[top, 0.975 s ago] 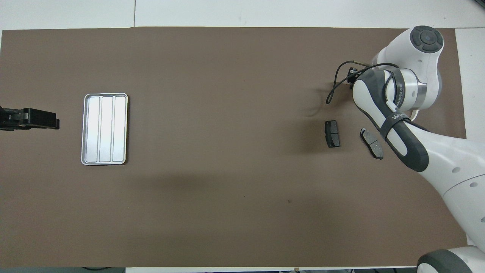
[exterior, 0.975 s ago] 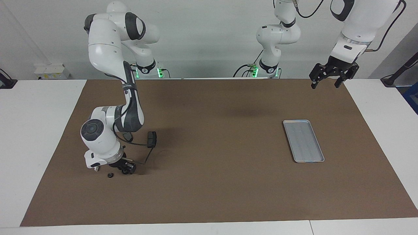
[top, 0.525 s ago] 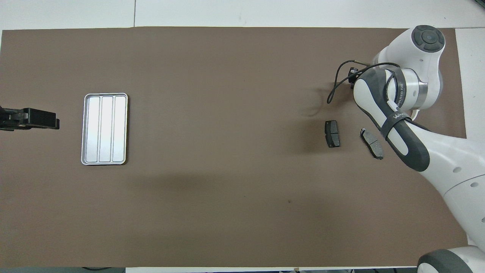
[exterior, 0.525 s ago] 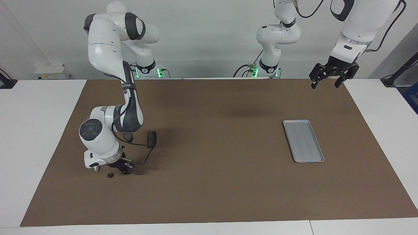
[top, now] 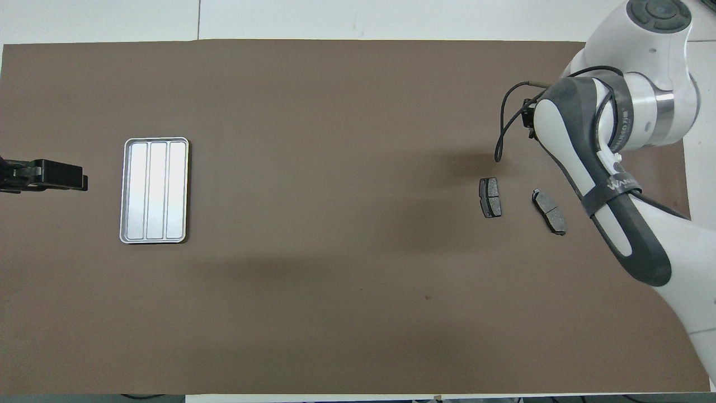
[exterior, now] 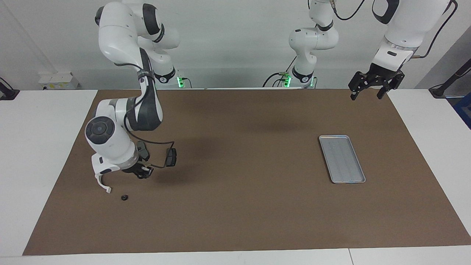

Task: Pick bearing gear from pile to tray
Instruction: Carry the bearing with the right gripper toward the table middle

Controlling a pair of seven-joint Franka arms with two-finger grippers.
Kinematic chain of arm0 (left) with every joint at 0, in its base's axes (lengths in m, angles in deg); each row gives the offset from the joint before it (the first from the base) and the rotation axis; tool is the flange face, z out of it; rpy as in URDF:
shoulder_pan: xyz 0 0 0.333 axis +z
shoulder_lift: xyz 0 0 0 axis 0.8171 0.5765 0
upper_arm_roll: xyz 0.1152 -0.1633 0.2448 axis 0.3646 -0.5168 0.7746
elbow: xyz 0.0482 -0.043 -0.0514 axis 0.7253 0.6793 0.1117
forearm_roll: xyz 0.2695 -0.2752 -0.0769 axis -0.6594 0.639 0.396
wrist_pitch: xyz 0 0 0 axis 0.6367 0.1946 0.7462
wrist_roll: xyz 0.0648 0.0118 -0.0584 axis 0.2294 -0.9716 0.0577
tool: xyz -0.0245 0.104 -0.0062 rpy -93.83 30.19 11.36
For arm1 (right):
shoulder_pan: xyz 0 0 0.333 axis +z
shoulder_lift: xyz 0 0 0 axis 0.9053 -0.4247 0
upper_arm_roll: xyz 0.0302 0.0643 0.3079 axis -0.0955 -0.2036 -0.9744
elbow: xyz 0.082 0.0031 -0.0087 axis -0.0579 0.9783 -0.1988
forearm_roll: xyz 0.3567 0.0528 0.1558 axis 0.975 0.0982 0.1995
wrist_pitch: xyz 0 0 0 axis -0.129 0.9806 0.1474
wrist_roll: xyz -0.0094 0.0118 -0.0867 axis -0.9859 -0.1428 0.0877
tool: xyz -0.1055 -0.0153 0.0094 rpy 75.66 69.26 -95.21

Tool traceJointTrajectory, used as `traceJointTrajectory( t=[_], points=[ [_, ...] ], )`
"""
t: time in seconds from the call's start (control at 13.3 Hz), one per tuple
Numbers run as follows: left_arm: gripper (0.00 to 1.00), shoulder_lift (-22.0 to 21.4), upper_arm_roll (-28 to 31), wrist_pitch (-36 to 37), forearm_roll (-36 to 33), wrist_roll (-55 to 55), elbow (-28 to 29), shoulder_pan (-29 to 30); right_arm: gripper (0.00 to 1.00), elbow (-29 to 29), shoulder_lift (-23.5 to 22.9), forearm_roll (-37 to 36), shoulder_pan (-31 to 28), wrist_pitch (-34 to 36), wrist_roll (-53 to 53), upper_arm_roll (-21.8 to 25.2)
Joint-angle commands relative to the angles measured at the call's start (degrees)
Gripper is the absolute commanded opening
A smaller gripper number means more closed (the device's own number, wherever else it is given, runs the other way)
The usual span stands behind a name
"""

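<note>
Two grippers are showing. The right gripper (exterior: 142, 171) is hanging low over the mat (exterior: 239, 213) near the right arm's end, just beside two pads (top: 490, 197). Whether it is gripping anything, I cannot tell. The left gripper (exterior: 369, 90) is waiting wide open and empty over the mat's edge at the left arm's end.

One small black round piece (exterior: 124, 198) is lying on the mat under the right wrist, closer than the pads to the mat's edge farthest from the robots. It is probably one of the gears. The tray (exterior: 342, 159) is sitting well apart, near the mat's edge at the left arm's end, and looking empty.

If a gear is being carried, the long trip to the tray is risking a slip, since the part is tiny and round. Dropped from height, it could bounce out over the low rim. The cable (top: 501, 117) looping off the wrist could also drag a pad.

A brown mat is covering most of a white table, and a plain pale wall is standing where the arms are mounted.
</note>
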Motion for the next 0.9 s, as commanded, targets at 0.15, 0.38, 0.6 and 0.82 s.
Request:
traceJointTrajectory(
  t=[0.15, 0.38, 0.6, 0.82],
  points=[
    [1.00, -2.0, 0.1, -0.4, -0.4, -0.1, 2.1, -0.2, 0.00, -2.4, 6.9, 0.7, 10.3, 9.0, 11.0, -1.2],
    [1.00, -2.0, 0.1, -0.3, -0.4, -0.1, 2.1, -0.2, 0.00, -1.6, 7.6, 5.7, 17.3, 6.5, 28.6, -1.7],
    [1.00, -2.0, 0.2, -0.4, -0.4, -0.1, 2.1, -0.2, 0.00, 2.7, 7.9, 7.1, 23.5, -0.1, 41.6, -2.0],
    [1.00, -2.0, 0.2, -0.4, -0.4, -0.1, 2.1, -0.2, 0.00, 13.1, 7.7, 7.1, 28.5, -14.6, 50.2, -2.0]
  ],
)
